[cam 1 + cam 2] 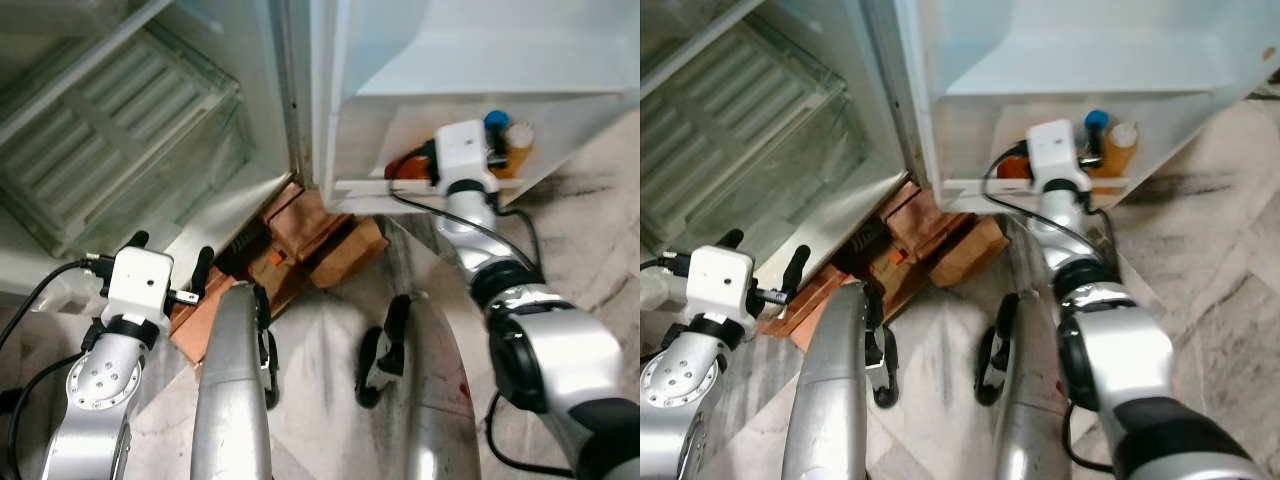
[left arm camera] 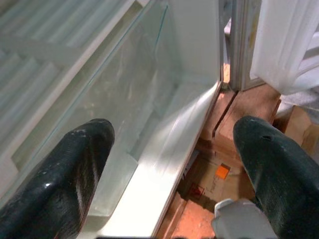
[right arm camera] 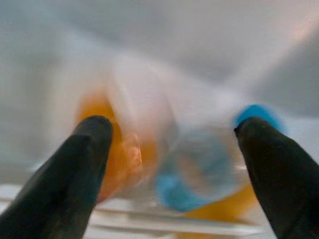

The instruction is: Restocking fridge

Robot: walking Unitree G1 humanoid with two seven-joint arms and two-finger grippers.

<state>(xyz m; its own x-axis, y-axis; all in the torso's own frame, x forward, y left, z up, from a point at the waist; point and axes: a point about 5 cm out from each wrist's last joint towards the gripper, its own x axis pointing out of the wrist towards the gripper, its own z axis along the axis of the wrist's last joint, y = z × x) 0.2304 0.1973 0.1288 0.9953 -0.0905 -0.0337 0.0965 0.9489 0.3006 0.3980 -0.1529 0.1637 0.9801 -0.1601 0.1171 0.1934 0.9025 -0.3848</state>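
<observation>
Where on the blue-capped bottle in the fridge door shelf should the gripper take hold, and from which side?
Grip the blue-capped bottle at its neck, coming from above and the open side of the door shelf. It appears to stand upright, its lower body behind the shelf rail, an orange bottle close beside. The right gripper is open before it.

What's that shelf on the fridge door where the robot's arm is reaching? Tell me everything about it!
The door shelf is a white plastic bin low on the open fridge door, with a see-through front rail. Standing in it are a blue-capped bottle and an orange one with a pale cap; something orange-red sits at the other end. The right pincer is open, its fingers spread around the blurry bottles, and the wrist hangs over the rail. Below the shelf are marble floor and brown boxes.
</observation>
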